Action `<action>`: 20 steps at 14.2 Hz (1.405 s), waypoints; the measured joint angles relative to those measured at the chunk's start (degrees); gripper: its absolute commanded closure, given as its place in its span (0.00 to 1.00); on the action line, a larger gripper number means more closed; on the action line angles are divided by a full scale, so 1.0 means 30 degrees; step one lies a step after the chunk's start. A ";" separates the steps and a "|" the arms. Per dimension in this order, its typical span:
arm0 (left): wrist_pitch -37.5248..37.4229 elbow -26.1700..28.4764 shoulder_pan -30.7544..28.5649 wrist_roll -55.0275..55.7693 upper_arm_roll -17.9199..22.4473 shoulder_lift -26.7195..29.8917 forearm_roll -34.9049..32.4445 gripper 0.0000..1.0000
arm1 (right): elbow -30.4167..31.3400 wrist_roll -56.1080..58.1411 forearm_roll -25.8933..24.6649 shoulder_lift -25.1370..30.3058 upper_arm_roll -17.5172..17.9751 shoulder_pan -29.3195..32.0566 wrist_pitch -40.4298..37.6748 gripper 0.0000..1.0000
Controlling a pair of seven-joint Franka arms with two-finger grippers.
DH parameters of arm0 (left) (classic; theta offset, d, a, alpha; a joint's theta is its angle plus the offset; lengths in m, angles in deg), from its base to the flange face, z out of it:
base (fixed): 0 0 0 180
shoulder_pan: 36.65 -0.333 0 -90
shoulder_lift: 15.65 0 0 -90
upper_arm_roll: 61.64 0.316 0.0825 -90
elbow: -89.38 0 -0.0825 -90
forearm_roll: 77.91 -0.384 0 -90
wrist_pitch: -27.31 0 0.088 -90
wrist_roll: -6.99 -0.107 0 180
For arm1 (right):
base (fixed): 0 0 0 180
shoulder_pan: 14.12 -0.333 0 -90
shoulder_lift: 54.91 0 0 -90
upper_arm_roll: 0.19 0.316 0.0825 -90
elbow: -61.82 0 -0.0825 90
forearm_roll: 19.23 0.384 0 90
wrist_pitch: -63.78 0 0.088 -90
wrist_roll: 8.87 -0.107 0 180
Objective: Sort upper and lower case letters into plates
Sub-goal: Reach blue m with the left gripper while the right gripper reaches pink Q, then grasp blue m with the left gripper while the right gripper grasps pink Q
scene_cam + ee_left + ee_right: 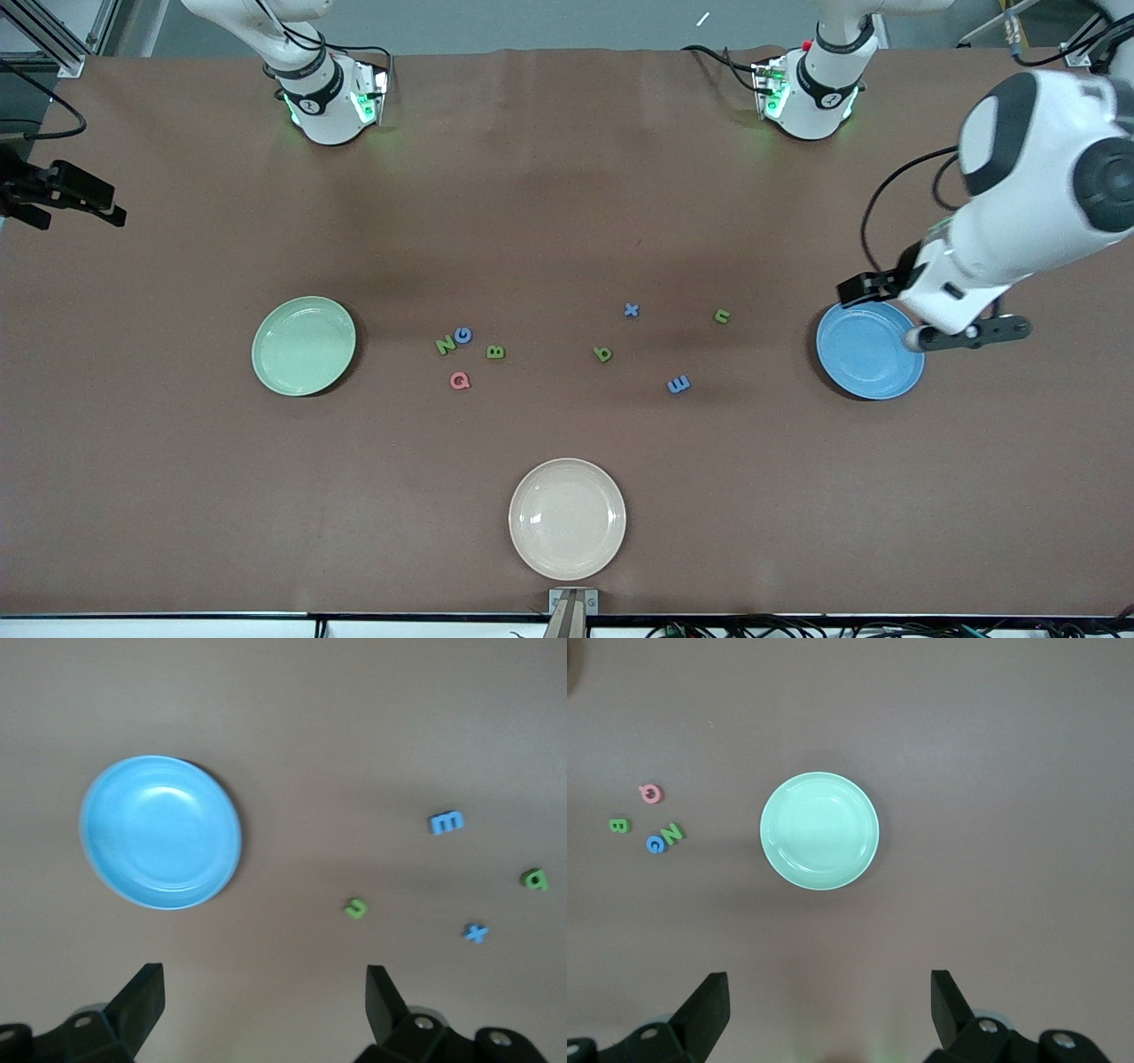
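Table covered in plain brown cloth, three round shallow plates on it. Pale mint green plate sits toward the right arm's end, empty. Sky blue plate sits toward the left arm's end, empty. Cream-white plate lies nearest the front camera, midway between the two ends.

Eight small flat coloured letters lie loose on the cloth between the mint and blue plates, in two groups. Group nearer the mint plate: green N touching blue G, green B just beside them, pink Q a little nearer the camera. Group nearer the blue plate: blue x, green n, green b, blue m nearest the camera of the four. None is on a plate.

Left gripper hangs over the cloth at the blue plate's edge, fingers spread wide, nothing between them. Right gripper is up over the cloth beside the mint plate, fingers likewise wide apart and empty; in the front view only its dark tip shows at the frame's edge.
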 measured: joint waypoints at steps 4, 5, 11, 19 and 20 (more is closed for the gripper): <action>0.2484 -0.0011 0.2282 0.3723 -0.0034 -0.2105 0.0000 0.00 | -0.0005 0.0005 -0.0006 -0.0997 -0.0017 0.0254 0.0530 0.00; 0.3228 -0.0011 0.2800 0.4448 -0.0028 -0.2617 -0.0001 0.00 | -0.0007 0.0005 -0.0015 -0.1604 -0.0017 0.0310 0.0847 0.00; 0.8150 -0.0229 0.5079 0.8441 0.0025 -0.6385 -0.0426 0.00 | -0.0224 -0.1260 0.0065 -0.4640 0.0029 0.1108 0.2052 0.00; 1.0889 -0.1800 0.5246 1.0369 0.0058 -0.9860 -0.1229 0.03 | 0.3203 -0.8842 0.0744 -0.5751 0.0413 -0.2792 0.9570 0.00; 1.1100 -0.1821 0.5258 1.0384 0.0059 -0.9954 -0.1232 0.08 | 0.3477 -0.9851 0.0782 -0.6540 0.0424 -0.3222 1.0657 0.00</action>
